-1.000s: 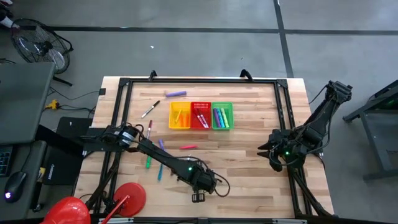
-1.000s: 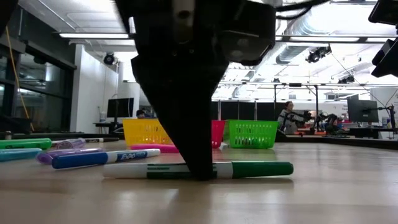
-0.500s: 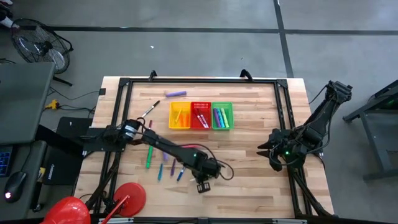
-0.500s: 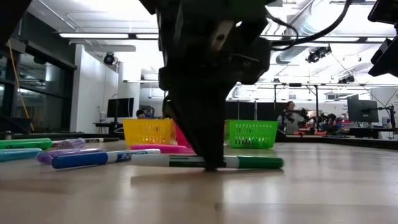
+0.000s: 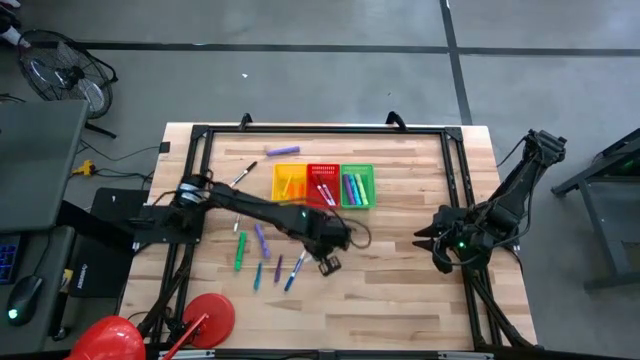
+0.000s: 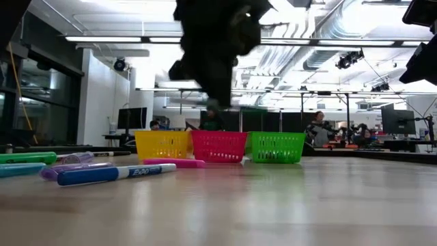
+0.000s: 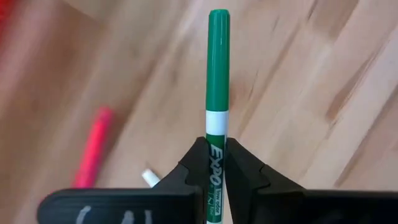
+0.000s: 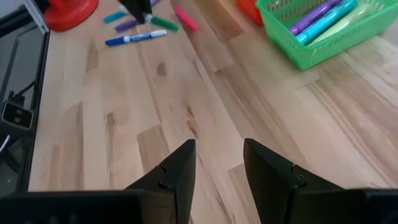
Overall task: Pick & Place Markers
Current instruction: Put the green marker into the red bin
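Green Expo marker [image 7: 217,93] now lifted off table, clamped tight between my left gripper [image 7: 216,167] fingers; carry next. Right gripper [image 8: 217,163] idle, half-open, empty.

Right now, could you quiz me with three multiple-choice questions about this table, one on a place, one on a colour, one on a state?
1. Where do the three baskets stand?
A. In a row toward the far side of the table
B. Stacked at the near edge
C. On the floor

2. What colour is the marker in the left gripper?
A. Orange
B. Green and white
C. Black

3. How is the right gripper?
A. Shut on a basket
B. Open and holding nothing
C. Shut on a marker

Answers: 1 A, the high view shows them side by side there. 2 B, the left wrist view shows it between the fingers. 3 B, only bare wood shows between its fingers.
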### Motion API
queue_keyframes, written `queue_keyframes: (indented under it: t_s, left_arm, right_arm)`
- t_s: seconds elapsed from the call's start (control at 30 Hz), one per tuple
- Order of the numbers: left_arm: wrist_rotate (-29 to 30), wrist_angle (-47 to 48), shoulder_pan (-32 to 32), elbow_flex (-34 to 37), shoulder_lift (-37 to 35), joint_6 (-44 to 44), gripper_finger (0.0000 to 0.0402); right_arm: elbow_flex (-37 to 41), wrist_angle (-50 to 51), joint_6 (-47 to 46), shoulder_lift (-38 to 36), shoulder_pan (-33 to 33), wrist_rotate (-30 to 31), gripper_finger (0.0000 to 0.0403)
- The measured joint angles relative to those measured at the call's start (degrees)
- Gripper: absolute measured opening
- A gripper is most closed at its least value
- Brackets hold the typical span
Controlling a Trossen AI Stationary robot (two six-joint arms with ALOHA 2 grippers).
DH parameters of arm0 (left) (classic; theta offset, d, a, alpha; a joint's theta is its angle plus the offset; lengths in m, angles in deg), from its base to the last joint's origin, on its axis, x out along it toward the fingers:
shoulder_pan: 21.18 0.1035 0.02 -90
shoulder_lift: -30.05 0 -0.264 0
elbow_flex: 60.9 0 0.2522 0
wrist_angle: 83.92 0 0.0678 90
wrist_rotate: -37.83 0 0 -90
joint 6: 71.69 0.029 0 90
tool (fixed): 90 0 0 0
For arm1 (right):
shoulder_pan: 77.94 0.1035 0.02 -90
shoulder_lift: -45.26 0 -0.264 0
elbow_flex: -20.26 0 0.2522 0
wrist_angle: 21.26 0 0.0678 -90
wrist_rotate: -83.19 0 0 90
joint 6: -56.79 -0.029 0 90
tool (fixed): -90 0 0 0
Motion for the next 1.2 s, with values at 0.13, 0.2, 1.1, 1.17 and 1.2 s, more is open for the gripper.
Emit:
queue_keyframes:
  t_s: [0.13, 0.2, 1.1, 1.17, 1.2]
  left_arm:
    - [4.0, 1.7, 3.1, -0.1, -4.4, -1.8, 0.0023]
    - [6.3, 0.1, 4.9, -0.4, -5.6, -2.7, 0.0023]
    - [12.1, -1.4, 22.2, -0.2, -6.3, -19.2, 0.0023]
    - [11.8, -0.7, 22.0, -0.3, -4.8, -21.2, 0.0023]
    - [11.4, 0.9, 22.0, 0.0, -4.4, -21.9, 0.0023]
  right_arm:
    - [0.0, 1.1, -0.3, 0.0, 0.0, 0.4, 0.0124]
    - [0.0, 1.6, -0.3, -0.3, 0.0, 0.4, 0.0124]
    - [0.0, 2.5, 0.2, -5.2, 0.0, 7.7, 0.0124]
    - [0.0, 2.5, 0.2, -5.1, 0.0, 7.6, 0.0124]
    - [0.0, 2.4, 0.2, -5.1, 0.0, 7.5, 0.0124]
